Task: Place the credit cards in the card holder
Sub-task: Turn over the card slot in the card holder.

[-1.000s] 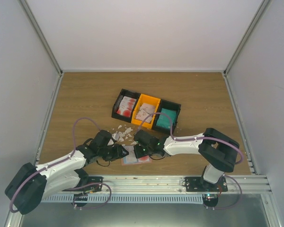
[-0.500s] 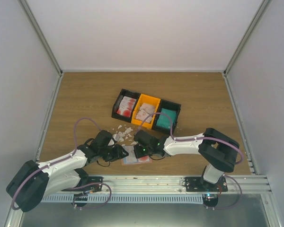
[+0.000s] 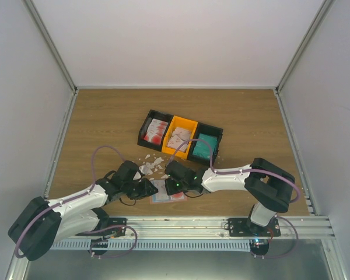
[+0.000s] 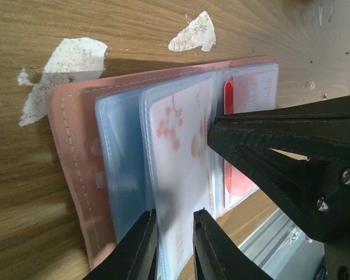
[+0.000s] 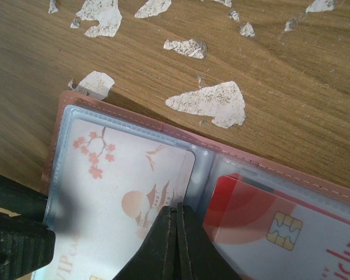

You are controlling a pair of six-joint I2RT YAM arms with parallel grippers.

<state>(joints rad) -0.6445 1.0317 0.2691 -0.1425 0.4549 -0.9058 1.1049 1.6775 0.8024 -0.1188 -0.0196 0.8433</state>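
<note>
The salmon-pink card holder lies open on the table between my two grippers. Its clear sleeves show in the left wrist view and the right wrist view. A white card with pink blossoms sits in the left sleeve. A red card with a chip sits in the right sleeve. My right gripper is shut, its tip resting on the blossom card's right edge. My left gripper is open a narrow gap, its fingers either side of that sleeve leaf's near edge.
A black-and-orange three-compartment tray stands behind, holding red-and-white cards and teal cards. White scraps lie scattered between the tray and the holder. The table's front rail runs just below the holder.
Almost nothing differs. The left arm has shifted very slightly to the right towards the holder. The right arm has stayed in place.
</note>
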